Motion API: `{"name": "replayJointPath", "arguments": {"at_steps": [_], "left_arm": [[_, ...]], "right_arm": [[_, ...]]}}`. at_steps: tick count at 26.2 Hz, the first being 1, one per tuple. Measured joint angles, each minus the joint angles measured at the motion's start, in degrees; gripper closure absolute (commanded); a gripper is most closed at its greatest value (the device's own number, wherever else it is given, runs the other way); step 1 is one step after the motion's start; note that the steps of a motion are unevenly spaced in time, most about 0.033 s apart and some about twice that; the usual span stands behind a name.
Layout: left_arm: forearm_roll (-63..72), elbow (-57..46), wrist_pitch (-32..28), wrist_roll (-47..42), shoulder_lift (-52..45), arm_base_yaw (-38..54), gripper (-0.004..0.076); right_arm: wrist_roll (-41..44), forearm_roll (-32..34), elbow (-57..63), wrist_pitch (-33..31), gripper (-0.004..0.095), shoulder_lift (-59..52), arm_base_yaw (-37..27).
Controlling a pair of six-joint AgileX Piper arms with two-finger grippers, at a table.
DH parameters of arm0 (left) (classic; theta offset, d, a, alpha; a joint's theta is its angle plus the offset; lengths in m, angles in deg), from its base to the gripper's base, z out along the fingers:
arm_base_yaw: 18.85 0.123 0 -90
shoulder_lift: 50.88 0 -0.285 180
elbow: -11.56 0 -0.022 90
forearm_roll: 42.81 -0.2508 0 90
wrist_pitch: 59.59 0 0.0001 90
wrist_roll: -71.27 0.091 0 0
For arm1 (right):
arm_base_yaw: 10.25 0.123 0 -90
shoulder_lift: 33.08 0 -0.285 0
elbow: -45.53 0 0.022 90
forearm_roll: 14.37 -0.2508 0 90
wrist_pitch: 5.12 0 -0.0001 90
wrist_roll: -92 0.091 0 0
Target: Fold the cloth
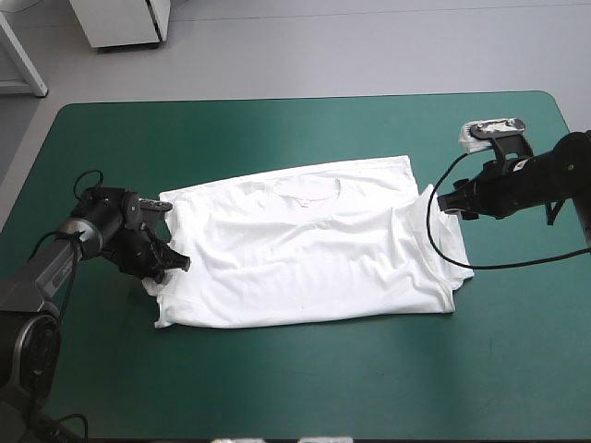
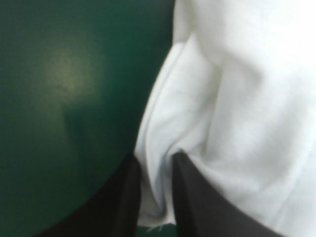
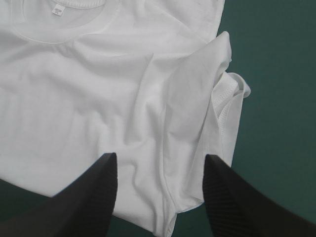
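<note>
The near strip of the teal-green cover lies bare across the table's whole width. A second wide bare band runs along the far edge. There is free cover to the right of the cloth too, and a narrower margin on the left, where the left arm comes in.

The T-shirt lies spread flat and somewhat wrinkled in the middle of the table, well clear of every edge. Its collar points toward the far edge and a sleeve lies out to each side. The right sleeve is folded up in a loose ridge.

The left gripper is at the shirt's left edge. Its black fingers are nearly closed, with a fold of the white cloth pinched between them.

The right gripper is over the shirt's right edge beside that sleeve, its fingers about half open with nothing clamped. I cannot tell whether they touch the cloth.
</note>
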Motion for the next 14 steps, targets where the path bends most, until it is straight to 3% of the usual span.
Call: {"name": "replayJointPath", "arguments": {"at_steps": [7,14], "left_arm": [[0.6,1.1,3.0,-0.3,-1.7,0.0,0.0733],[10.6,5.8,4.3,2.3,-7.1,0.0,0.0733]], "right_arm": [[0.0,0.0,0.0,0.0,0.0412,0.0,0.0],[0.0,0.3,0.0,0.0,0.0412,0.0,0.0]]}}
